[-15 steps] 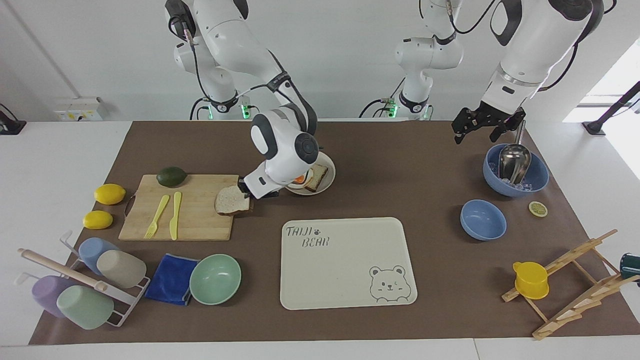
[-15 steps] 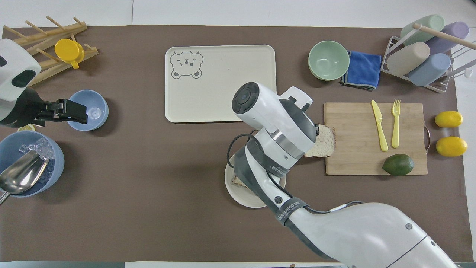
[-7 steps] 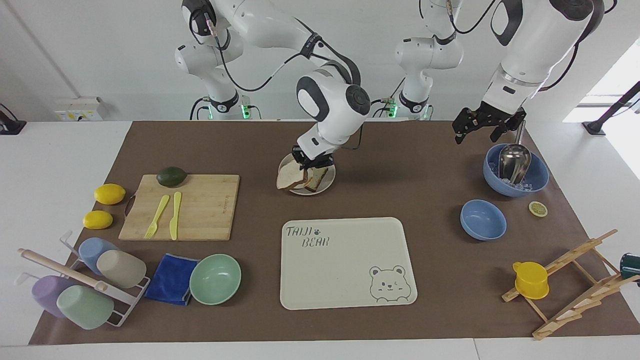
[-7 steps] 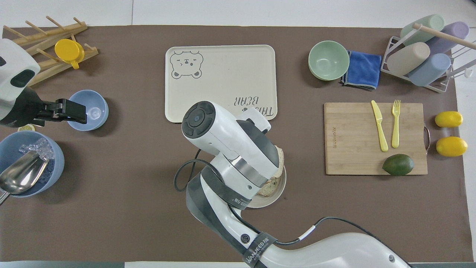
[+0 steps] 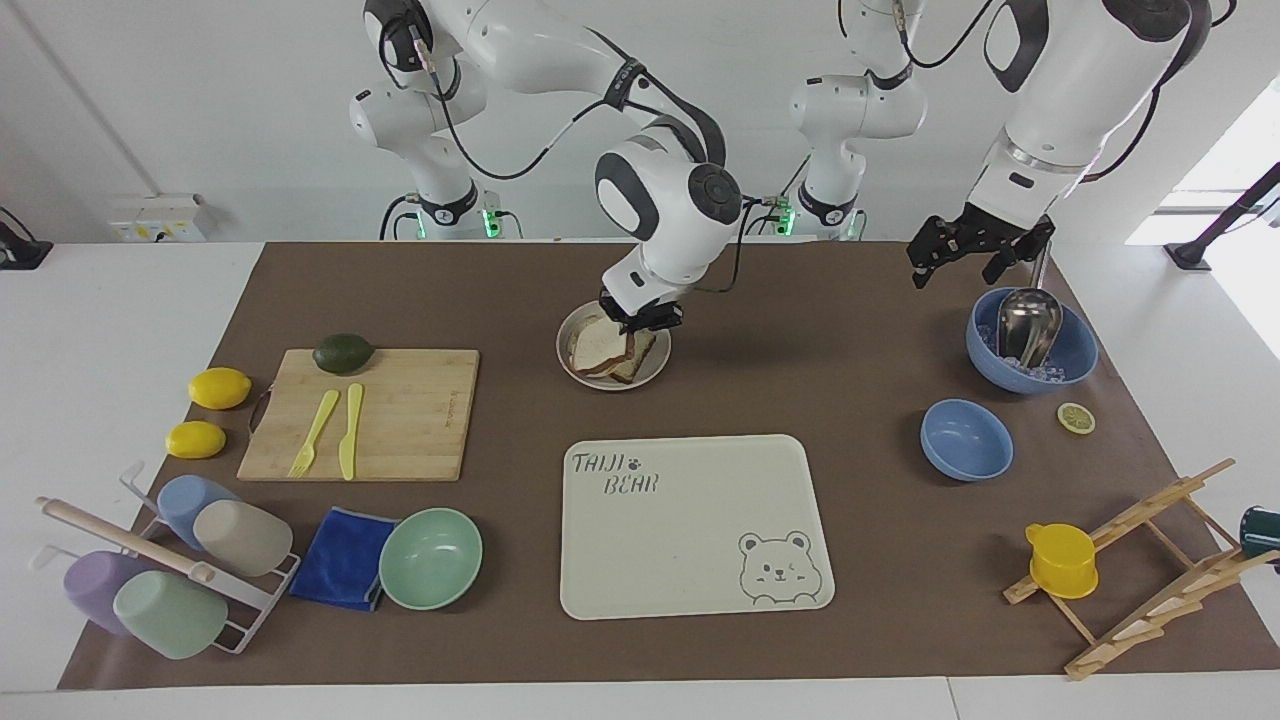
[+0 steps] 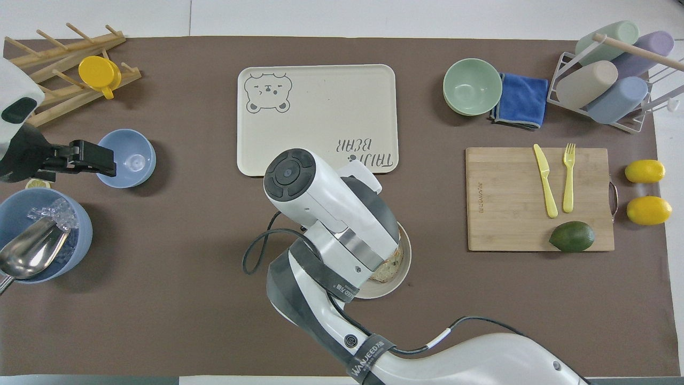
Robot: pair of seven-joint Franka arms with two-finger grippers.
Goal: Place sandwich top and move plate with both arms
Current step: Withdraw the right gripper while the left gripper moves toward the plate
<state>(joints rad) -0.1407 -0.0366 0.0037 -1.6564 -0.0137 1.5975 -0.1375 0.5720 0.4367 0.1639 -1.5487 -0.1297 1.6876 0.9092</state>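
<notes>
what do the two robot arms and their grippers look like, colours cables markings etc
Both arms have glossy white rounded shells with black or dark grey bands at the joints. The right arm ends in a bulky white wrist with round dark caps, a thin black cable looping alongside, and a black strap printed with white lettering. The right gripper and left gripper are black two-finger units. Green lights glow at both bases.

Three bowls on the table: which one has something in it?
The larger blue bowl under the left tool: it holds ice and a metal scoop. The small blue bowl and mint green bowl sit empty.
</notes>
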